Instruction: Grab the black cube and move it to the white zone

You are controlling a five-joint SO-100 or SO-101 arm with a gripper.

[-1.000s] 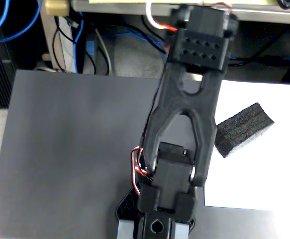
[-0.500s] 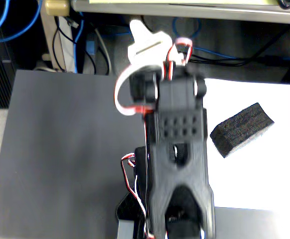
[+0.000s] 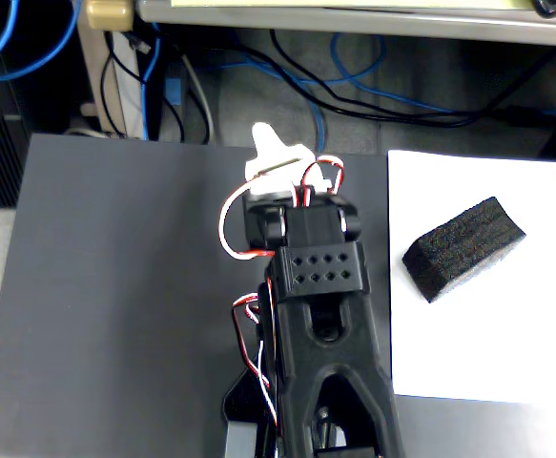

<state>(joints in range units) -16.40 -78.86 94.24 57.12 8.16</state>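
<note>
Gripper (image 3: 276,153): white fingers point to 12 o'clock over the table (image 3: 125,286); holding nothing, but whether parted or closed cannot be told. Cube (image 3: 465,247) lies at 4 o'clock from it, well apart, already on the white zone (image 3: 487,353), long axis running 2 to 8 o'clock.

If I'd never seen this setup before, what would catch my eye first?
Probably the black cube, lying tilted on the white zone at the right of the fixed view, dark against bright paper. Next, the glossy black robot arm rising from the bottom centre over the dark grey table, its white-tipped gripper holding nothing.
</note>
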